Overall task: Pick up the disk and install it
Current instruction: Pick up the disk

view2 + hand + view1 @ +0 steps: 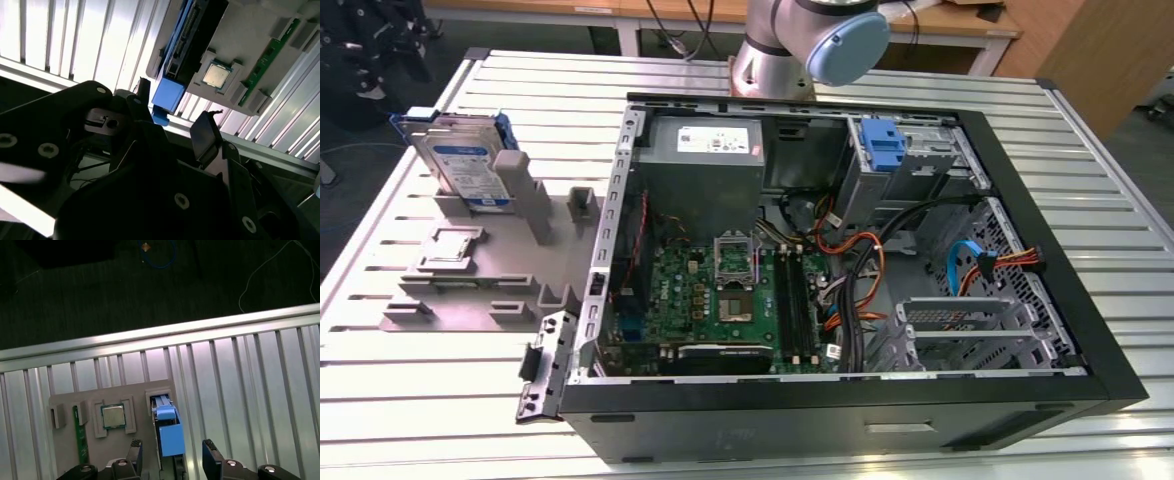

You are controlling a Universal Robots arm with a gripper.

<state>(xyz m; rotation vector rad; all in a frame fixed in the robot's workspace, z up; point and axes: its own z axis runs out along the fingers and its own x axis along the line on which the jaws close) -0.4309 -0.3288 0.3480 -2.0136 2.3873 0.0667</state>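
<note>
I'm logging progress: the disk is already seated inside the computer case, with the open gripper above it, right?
Not quite. The disk stands upright in the grey holder outside the computer case, as the exterior view shows. The open gripper is above it.

pincer (171, 454) spread wide, jaws well apart, pointing downward.

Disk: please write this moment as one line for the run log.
disk: upright in grey holder | claw: open, over disk | grip: not yet made

txt: none legible | disk (464, 165): print too small to rd
</note>
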